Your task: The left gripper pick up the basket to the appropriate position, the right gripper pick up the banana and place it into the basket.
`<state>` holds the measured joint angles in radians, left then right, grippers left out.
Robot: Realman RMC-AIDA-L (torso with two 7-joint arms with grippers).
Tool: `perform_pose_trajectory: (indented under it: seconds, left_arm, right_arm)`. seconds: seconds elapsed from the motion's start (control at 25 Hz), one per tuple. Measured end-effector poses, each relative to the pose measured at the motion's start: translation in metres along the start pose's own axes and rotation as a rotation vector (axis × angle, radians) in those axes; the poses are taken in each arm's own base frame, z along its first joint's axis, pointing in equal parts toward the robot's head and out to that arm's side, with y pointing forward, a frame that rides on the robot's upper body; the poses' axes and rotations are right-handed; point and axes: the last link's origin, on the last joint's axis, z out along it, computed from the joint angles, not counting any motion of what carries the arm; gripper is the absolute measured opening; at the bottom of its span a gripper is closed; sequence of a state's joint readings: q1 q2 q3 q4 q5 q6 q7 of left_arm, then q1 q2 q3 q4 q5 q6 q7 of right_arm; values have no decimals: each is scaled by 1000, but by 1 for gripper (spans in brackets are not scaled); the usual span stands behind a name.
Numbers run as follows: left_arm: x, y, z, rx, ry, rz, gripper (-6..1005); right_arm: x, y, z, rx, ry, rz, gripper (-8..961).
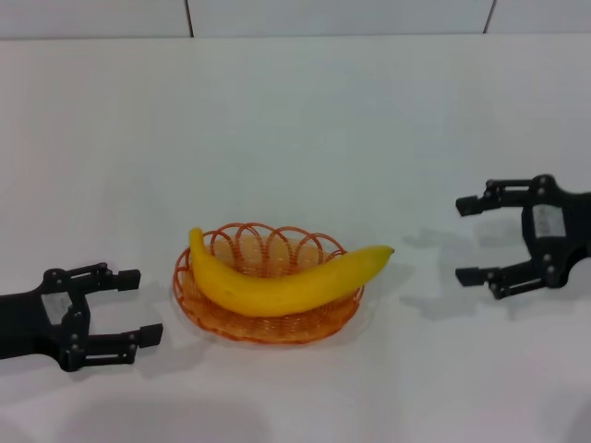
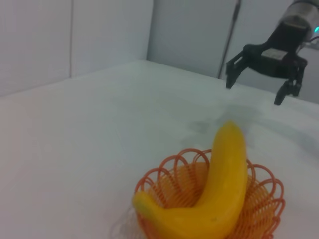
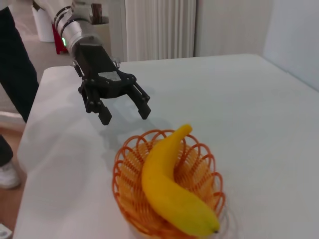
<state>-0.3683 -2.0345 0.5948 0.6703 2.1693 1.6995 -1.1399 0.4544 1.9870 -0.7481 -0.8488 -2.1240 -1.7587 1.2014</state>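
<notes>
The orange wire basket sits on the white table in front of me, a little left of middle. The yellow banana lies in it, its ends over the rim. My left gripper is open and empty, just left of the basket, low over the table. My right gripper is open and empty, well to the right of the banana's tip. The left wrist view shows the banana, the basket and the right gripper. The right wrist view shows the banana, the basket and the left gripper.
The white table ends at a pale wall at the back. In the right wrist view the table's edge shows, with the floor and a standing person's dark leg beyond it.
</notes>
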Motion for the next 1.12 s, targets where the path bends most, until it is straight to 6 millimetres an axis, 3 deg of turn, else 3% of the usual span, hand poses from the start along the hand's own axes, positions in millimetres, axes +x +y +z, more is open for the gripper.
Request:
perform_pose_trajectory:
  seconds: [0.4,0.64,1.12]
  left_arm:
    - [-5,4,6,-6,16,82,847]
    - [-14,3,8,27,7,65,847]
    - [-9,-6,19,53,13,76,847]
  right_arm:
    - [25,15,18,-42,11,30,875]
    - [27,17,19,-35,-14,41,872]
    - [27,13,27,-35,-11,46,872]
